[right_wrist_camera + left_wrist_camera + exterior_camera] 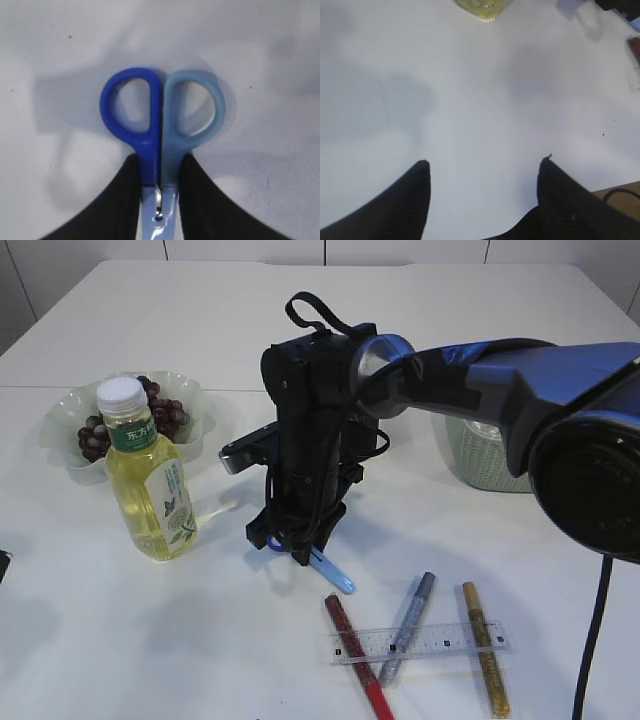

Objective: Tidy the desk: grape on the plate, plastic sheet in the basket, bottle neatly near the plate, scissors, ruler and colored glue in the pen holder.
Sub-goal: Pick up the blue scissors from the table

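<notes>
Now the table carries everything. At the right a basket stands behind the right arm. At the left the plate holds the grapes, and the bottle stands upright just in front of it. The right gripper points down at the middle, its jaws pressed on the scissors just below the handles. The left gripper hangs over bare table with jaws apart. The ruler lies across three glue pens.
</notes>
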